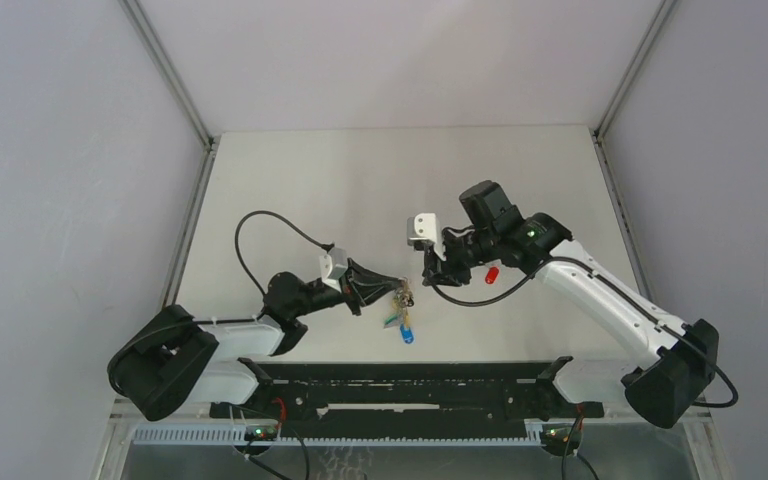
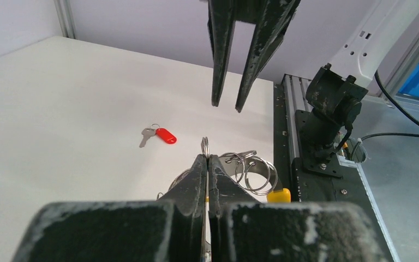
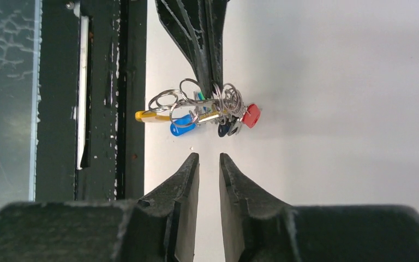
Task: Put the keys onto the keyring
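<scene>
The left tool (image 2: 206, 159) is clamped shut on the keyring (image 2: 205, 146), pinching one coil of wire that stands up just past its tips. The rest of the bunch, smaller rings (image 2: 253, 170), a blue key (image 3: 183, 125) and red and yellow heads, hangs beside it well above the surface (image 2: 60, 109), close to the front rail (image 2: 281, 125). The right tool (image 3: 208, 159) faces the bunch, near but not touching, its jaws a narrow gap apart with nothing between them. A loose red key (image 2: 162, 135) lies flat on the surface, well apart from the bunch and not yet threaded. Several things look likely to go wrong. The hold on the coil is thin and edge-on, so a push from the right tool could twist it in the pads or knock it free and drop the bunch. The hanging keys may swing and hide the split in the ring. The red key is small and flat, so closing fingers could scrape the surface, skid it away or lift it crooked. The yellow head is on the bunch
</scene>
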Available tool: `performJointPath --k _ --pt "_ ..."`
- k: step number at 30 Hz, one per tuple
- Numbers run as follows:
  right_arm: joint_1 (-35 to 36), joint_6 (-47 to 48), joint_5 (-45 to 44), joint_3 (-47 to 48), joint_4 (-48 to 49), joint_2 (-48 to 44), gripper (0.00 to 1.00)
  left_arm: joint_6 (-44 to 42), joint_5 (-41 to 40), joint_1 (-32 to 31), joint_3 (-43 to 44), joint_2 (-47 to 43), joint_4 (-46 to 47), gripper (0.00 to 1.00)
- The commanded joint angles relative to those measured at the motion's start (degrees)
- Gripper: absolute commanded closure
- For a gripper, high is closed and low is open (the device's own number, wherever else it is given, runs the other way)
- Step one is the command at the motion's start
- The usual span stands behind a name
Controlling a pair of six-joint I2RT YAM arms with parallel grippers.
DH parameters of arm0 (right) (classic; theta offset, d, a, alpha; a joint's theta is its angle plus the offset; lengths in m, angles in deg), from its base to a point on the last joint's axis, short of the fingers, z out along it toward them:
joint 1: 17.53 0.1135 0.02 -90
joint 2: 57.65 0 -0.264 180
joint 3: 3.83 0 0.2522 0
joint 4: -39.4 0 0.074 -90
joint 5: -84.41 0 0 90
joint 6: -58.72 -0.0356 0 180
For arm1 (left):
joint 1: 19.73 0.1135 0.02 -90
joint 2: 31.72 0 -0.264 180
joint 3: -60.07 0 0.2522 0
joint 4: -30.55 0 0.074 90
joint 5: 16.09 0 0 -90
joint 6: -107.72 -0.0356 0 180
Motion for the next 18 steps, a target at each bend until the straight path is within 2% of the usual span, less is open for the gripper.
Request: performJointPath --k 1,10,18 --pt "-3.8 -2.2 11.4 -3.9 9.7 -1.0 0.80 1.3 -0.9 0.2 0.3 -0.5 5.4 1.00" --pt "-6.6 -1.8 19.5 -5.9 14.5 2.1 0.80 1.7 0.5 0.2 0.8 -0.1 5.5 1.00" --pt "-6.7 -1.1 22.0 -5.9 15.3 5.1 0.80 1.9 1.4 0.2 1.0 -0.2 5.6 1.00"
